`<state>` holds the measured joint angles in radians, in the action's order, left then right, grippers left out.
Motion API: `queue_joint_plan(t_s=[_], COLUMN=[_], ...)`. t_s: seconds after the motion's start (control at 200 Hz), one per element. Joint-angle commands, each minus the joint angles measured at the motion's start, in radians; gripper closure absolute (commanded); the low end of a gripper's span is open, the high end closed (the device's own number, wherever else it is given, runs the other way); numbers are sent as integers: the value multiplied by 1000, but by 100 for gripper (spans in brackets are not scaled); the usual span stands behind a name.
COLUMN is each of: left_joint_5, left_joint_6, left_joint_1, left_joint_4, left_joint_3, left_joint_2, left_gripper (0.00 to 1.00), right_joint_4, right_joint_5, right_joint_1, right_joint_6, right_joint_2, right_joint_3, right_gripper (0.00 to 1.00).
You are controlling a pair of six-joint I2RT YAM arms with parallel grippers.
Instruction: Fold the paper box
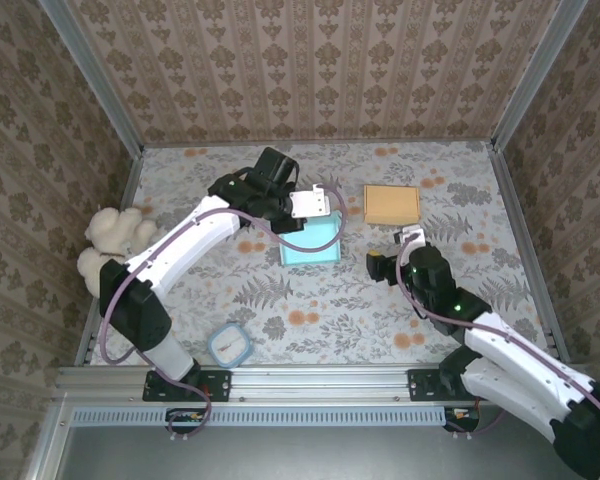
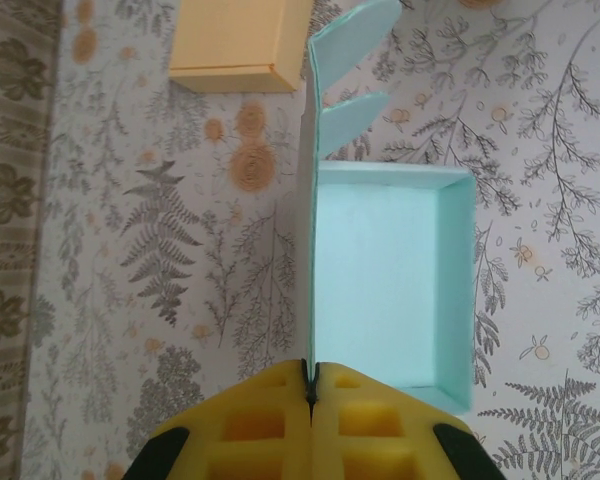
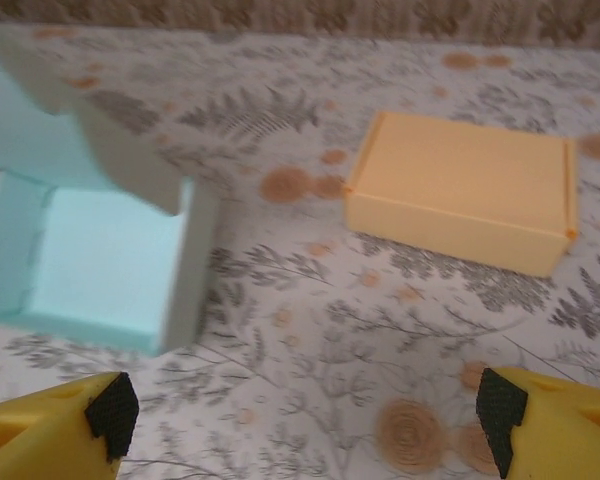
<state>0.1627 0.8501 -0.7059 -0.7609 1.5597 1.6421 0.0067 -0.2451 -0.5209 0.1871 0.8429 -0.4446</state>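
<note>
The left hand (image 2: 310, 385) is pinching the upright lid flap (image 2: 345, 50) of the pale blue paper box (image 2: 380, 290), its fingers pressed together on the flap's thin edge. The open tray is lying just right of those fingers on the floral counter (image 2: 160, 250). Closing the lid seems to be the step in hand. Next, the flap probably needs swinging over the tray and its tabs tucking in. A closed orange cardboard box (image 3: 460, 190) is sitting ahead of the right hand (image 3: 310, 410). That hand is hovering with fingers wide apart, gripping nothing, and the blue box is lying ahead to its left.
</note>
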Motion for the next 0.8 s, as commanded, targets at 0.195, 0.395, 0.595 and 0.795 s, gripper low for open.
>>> queue_joint_plan(t_s=[0.195,0.395,0.595,0.795], left_joint_5=[90,112,142,188], left_joint_6=[150,197,216,239], left_joint_1=[2,-8,-14,-20], left_joint_4=[-65,-6,-7,0], left_joint_3=[4,-66,-82,-93], left_joint_2=[-10,-38,-57,-81], left_gripper=[100,100,100,100], right_joint_4=[415,446,425,363], right_joint_5=[347,627,848,945], right_joint_1=[70,164,224,230], right_joint_6=[-399,-574,-702,-794], right_joint_2=[171,286,362,398], right_joint_3=[3,-51,-73,-119], right_gripper=[18,33,42,45])
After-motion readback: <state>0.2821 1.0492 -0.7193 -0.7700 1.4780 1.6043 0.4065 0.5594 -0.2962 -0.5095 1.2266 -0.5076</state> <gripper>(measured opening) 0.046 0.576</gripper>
